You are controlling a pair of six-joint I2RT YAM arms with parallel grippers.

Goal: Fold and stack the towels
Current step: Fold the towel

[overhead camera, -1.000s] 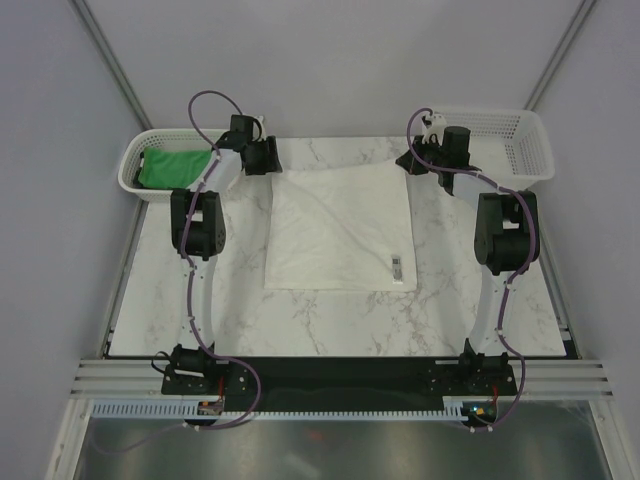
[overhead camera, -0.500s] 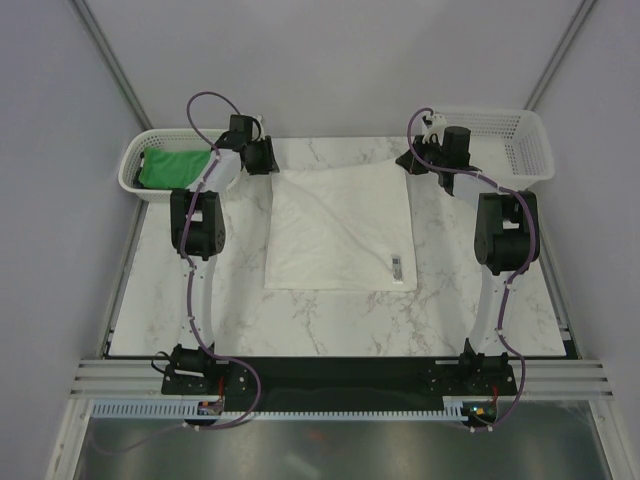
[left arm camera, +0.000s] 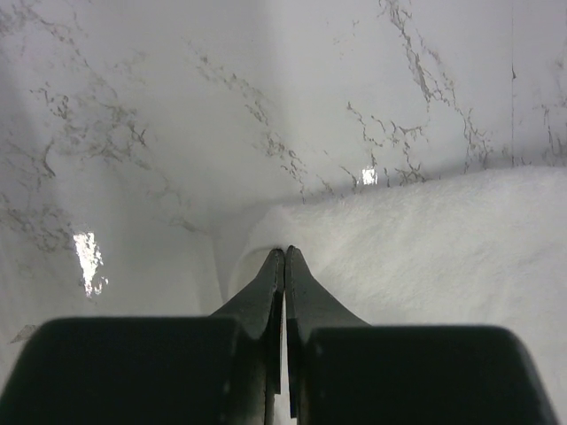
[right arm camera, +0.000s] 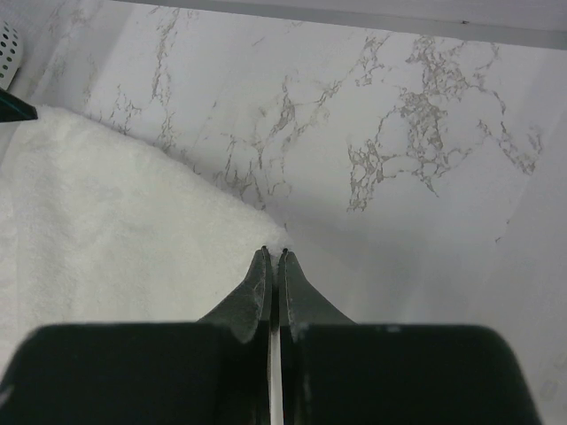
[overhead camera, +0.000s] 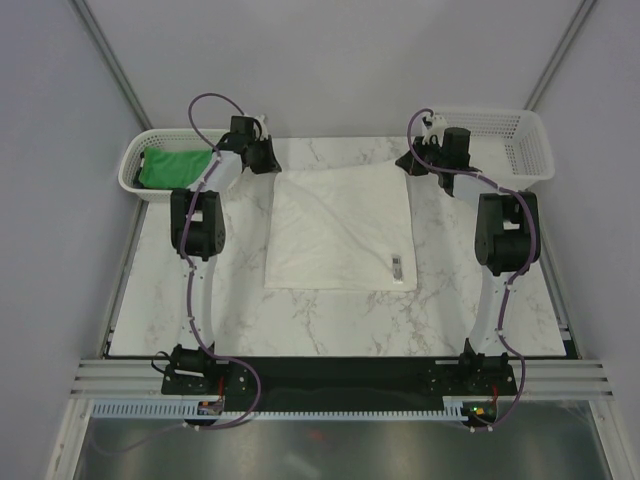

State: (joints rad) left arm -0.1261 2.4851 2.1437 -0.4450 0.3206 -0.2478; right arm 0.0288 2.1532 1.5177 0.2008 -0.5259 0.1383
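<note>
A white towel (overhead camera: pixel 340 225) lies spread flat on the marble table, with a small tag (overhead camera: pixel 397 267) near its front right corner. My left gripper (overhead camera: pixel 270 160) is shut on the towel's far left corner, and in the left wrist view the fingertips (left arm camera: pixel 285 252) pinch the edge of the cloth (left arm camera: pixel 425 239). At the far right corner my right gripper (overhead camera: pixel 410 162) is shut too, its tips (right arm camera: pixel 273 252) nipping the towel (right arm camera: pixel 106 230). A green towel (overhead camera: pixel 170 168) lies in the left basket (overhead camera: pixel 132 165).
A white mesh basket (overhead camera: pixel 510 140) stands at the back right corner, nothing visible inside it. Grey walls close in the table (overhead camera: pixel 200 300) at the back and sides. Both arm bases sit at the near edge.
The left gripper's jaws have closed on the towel's far left corner. The right gripper has stayed shut on the far right corner. The towel has not shifted.
</note>
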